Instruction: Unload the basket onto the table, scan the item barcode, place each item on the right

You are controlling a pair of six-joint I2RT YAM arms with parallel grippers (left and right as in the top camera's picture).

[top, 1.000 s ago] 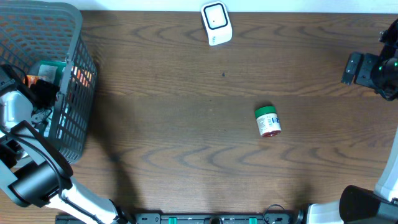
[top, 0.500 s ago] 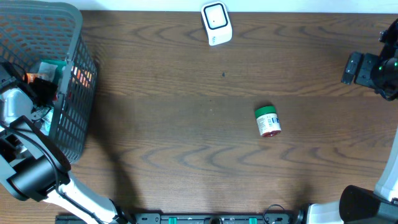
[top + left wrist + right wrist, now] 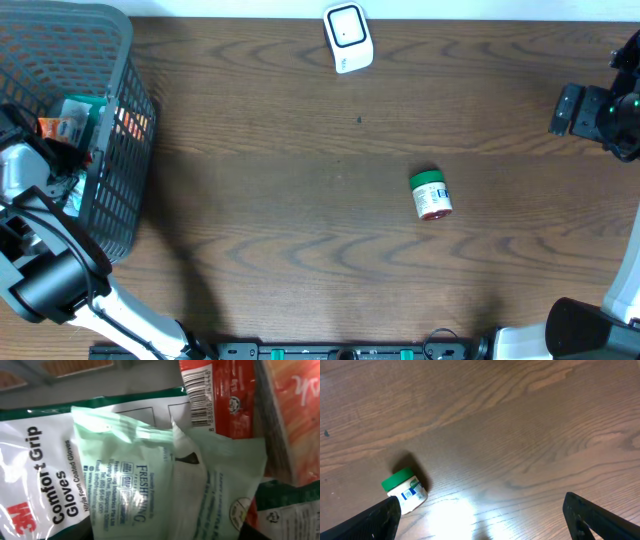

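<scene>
My left gripper (image 3: 60,150) is down inside the grey mesh basket (image 3: 125,190) at the far left. In the left wrist view a pale green wipes packet (image 3: 165,480) fills the frame, lying over a white and green gloves packet (image 3: 40,480) and beside a red packet (image 3: 220,390) with a barcode showing. The tips of my left gripper (image 3: 160,536) barely show at the bottom edge, with the pale green packet between them; whether they press on it is hidden. My right gripper (image 3: 482,525) hangs open over bare table at the right. A white scanner (image 3: 348,37) stands at the back edge.
A small white jar (image 3: 431,196) with a green lid lies on its side right of the table's centre, also visible as the jar (image 3: 405,491) in the right wrist view. The basket's walls close in round the left arm.
My left gripper has edged slightly left and deeper in the basket, and its jaws have come closer together. The right arm and the jar have not moved.
</scene>
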